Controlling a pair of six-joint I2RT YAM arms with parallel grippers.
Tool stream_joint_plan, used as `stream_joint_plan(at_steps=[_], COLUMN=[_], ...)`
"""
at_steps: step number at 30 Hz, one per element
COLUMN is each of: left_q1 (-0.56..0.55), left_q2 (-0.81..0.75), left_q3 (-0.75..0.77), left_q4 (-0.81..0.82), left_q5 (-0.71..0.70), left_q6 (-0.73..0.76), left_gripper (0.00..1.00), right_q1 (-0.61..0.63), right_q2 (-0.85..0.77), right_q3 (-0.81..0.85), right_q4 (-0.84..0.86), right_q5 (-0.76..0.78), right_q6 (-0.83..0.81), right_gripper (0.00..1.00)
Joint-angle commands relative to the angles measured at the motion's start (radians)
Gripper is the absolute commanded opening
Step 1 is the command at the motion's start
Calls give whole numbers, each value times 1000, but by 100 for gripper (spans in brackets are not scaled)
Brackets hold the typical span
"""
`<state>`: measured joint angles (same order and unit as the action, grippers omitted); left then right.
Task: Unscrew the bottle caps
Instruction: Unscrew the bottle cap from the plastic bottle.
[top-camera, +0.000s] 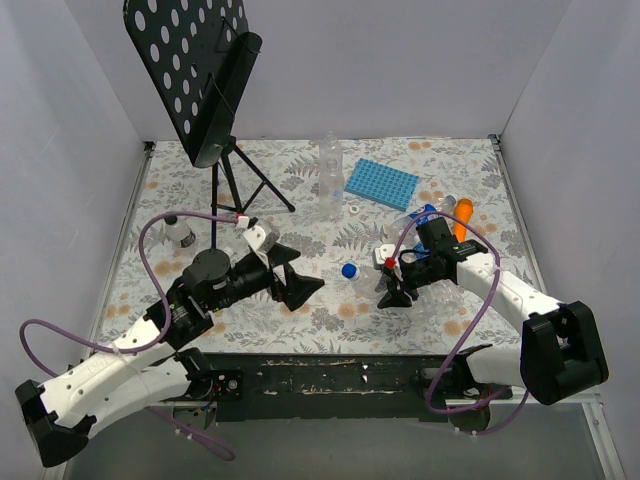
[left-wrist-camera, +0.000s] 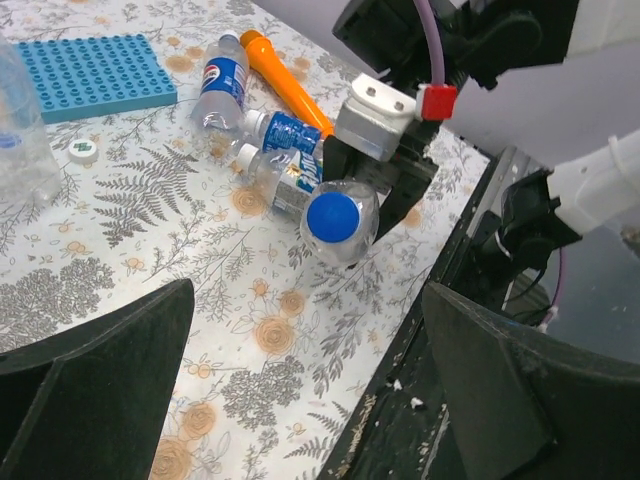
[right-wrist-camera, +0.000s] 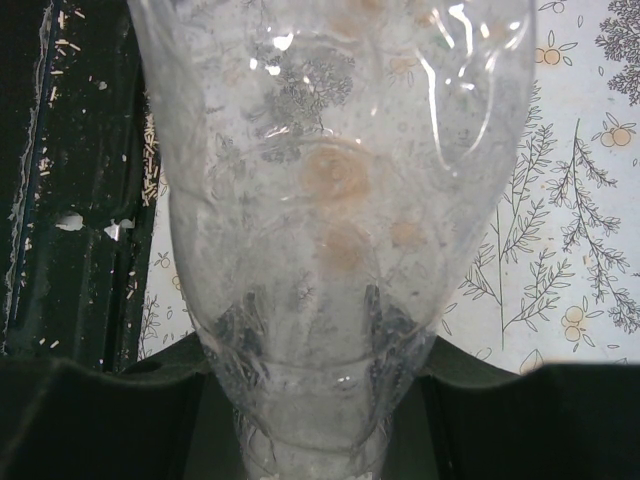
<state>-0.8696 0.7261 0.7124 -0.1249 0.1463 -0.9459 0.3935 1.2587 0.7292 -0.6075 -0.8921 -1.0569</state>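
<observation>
The job stands at the approach to a twist: the blue cap (left-wrist-camera: 332, 215) is still screwed onto the clear bottle (right-wrist-camera: 340, 200), and nothing touches it. The right pincer (top-camera: 392, 283) is clamped round the bottle's body and holds it tilted just above the bench (top-camera: 470, 170), cap end turned toward the other arm. The left pincer (top-camera: 298, 277) faces that cap with its jaws spread wide, near it but apart. The next move probably calls for the left arm to ease forward until the jaws straddle the cap squarely, then close and turn while the right arm keeps the bottle from spinning. The left arm reaches in high from its base, wrist about level; the right arm folds inward at the elbow.
</observation>
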Motion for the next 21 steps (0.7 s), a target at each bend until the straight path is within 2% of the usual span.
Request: stream_joint_plan(at_steps=[1,7,21], left_q1=[4,4,4], left_q2=[-53,-36,88], left_q3=[-47,-79,-82], left_q4=[76,90,191], left_q5=[88,182,265], left_q6=[202,347,429], left_gripper=[98,98,98], right_q1=[5,4,5], right_q2=[-12,-7,-2], right_q3=[7,7,7], right_q4=[-1,-3,-3], right_q5=[-30,-28,-27], right_q6=[-18,-18,-21], right_gripper=[6,6,6])
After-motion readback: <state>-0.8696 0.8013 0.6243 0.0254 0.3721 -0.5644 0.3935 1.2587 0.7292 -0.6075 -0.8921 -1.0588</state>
